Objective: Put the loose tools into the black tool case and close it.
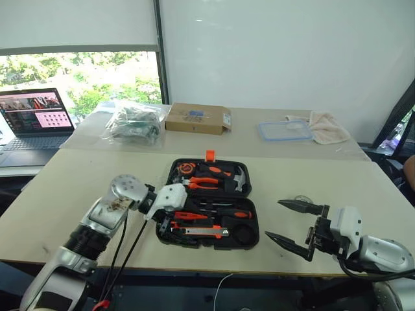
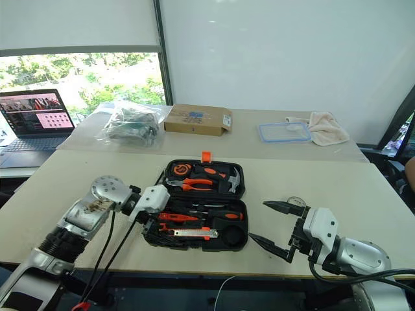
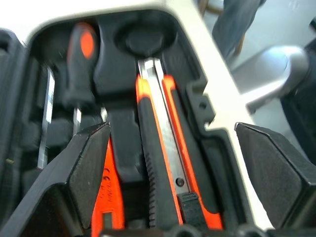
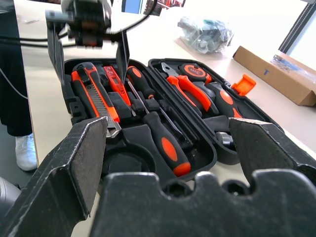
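While the black tool case [image 1: 209, 204] lies open and flat near the front edge of the pale tabletop [image 1: 58, 188], the left hand [image 1: 160, 222] hangs over the case's near-left corner with its two black fingers spread wide and gripping nothing. Directly beneath those fingers, in the case's front half, the orange-and-black utility knife [image 1: 200, 230] lies in its moulded slot, its steel blade strip bright between ribbed black grip and smooth orange edge. Just behind the knife in the same half lie a screwdriver [image 1: 224, 212] with a rounded black handle and an orange oval inset, and a slim orange pen-like tool [image 1: 189, 216]. A round moulded recess sits at the case's front-right corner. The rear half holds orange-handled pliers [image 1: 206, 183] and a small steel hammer [image 1: 238, 177], with the orange latch [image 1: 209, 155] standing at the back rim. The right hand [image 1: 292, 225] hovers to the right of the case, well apart from it, fingers wide open and empty.
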Tool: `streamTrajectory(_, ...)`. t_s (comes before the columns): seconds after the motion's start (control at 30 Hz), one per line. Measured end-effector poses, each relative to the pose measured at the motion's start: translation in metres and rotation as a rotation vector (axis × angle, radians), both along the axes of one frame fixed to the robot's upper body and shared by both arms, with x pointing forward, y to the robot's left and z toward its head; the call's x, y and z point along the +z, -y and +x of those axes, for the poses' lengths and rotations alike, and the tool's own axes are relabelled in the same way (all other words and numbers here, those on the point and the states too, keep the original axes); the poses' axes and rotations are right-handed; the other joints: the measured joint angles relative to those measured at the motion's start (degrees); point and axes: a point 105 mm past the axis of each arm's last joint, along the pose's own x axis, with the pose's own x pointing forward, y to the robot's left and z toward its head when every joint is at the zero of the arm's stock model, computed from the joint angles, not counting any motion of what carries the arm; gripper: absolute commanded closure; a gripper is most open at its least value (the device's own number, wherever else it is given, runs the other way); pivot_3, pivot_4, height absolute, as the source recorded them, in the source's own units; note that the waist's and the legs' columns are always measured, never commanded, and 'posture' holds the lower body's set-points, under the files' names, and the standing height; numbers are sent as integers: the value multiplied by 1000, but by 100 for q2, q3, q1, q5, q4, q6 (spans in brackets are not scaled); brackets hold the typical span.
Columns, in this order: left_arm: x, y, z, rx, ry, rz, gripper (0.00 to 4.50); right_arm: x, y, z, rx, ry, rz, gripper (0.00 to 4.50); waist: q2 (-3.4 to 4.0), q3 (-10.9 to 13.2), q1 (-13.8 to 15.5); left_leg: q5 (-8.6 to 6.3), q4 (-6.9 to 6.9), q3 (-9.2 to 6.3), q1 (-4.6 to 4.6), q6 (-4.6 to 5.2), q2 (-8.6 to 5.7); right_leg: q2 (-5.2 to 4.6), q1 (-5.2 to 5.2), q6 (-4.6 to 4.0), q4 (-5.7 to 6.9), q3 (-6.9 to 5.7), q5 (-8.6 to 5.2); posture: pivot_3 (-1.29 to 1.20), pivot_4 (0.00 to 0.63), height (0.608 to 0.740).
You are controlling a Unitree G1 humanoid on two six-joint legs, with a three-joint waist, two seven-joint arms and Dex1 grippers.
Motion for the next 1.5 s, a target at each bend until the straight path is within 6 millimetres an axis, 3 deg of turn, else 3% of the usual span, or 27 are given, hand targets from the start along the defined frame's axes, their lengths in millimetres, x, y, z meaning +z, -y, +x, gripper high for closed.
streamTrajectory(0.07,10,-4,6,21,18,-30,856,-1,1,1,1,-2,-2,0,0,0,1,-5,3,-2,2,8,0,0,2,0,3,0,0,0,150,740)
streamTrajectory(0.13,11,-10,12,44,38,-38,1642,-1,1,1,1,0,-4,0,0,0,-2,-10,4,-2,5,18,-1,0,5,0,4,0,0,0,150,740)
streamTrajectory(0.27,-5,-22,18,84,40,-16,3031,-3,1,2,-3,-1,-4,0,0,0,-4,-6,4,-1,5,12,0,1,4,-1,4,0,1,0,150,740)
streamTrajectory(0.4,-27,-26,9,71,4,7,4475,-4,0,2,-4,-1,4,0,0,0,-4,3,4,0,1,-5,0,0,3,0,1,0,1,0,150,740)
streamTrajectory(1.03,-50,-5,11,73,108,70,4475,-7,1,0,-14,-14,11,0,34,-27,96,-30,24,-7,76,52,1,-21,92,7,-3,1,3,0,150,740)
streamTrajectory(1.5,-50,6,11,133,95,112,4475,-13,3,-4,-38,-34,20,0,65,-56,150,-33,21,-7,84,58,1,-21,96,-5,-2,8,-12,0,150,740)
